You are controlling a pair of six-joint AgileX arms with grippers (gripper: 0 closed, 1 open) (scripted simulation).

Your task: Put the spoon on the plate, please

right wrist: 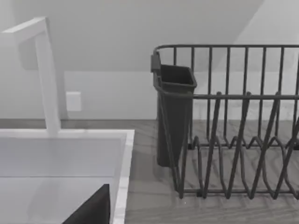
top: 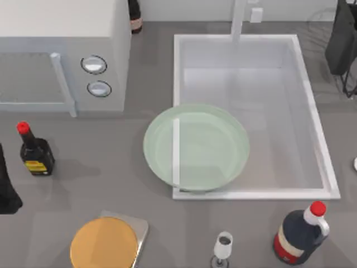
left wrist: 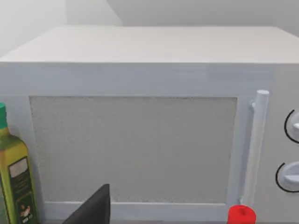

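Glassy pale green plate (top: 196,146); glossy white sink (top: 312,123); wire rack (right wrist: 233,140).

No lettering, brand, number or sign can be read anywhere. Three bottles carry labels — none of them legible. The small dark bottle (top: 35,153) with the red cap, on the worktop's left side in the top view, has a yellow label with dark marks too fine to make out. The big dark jug (top: 300,234) with the red cap, near the front right, wears a red and cream band without clear letters. In the left wrist view the green bottle (left wrist: 14,182) beside the microwave (left wrist: 140,135) shows a pale patch and a small picture — its print is blurred.
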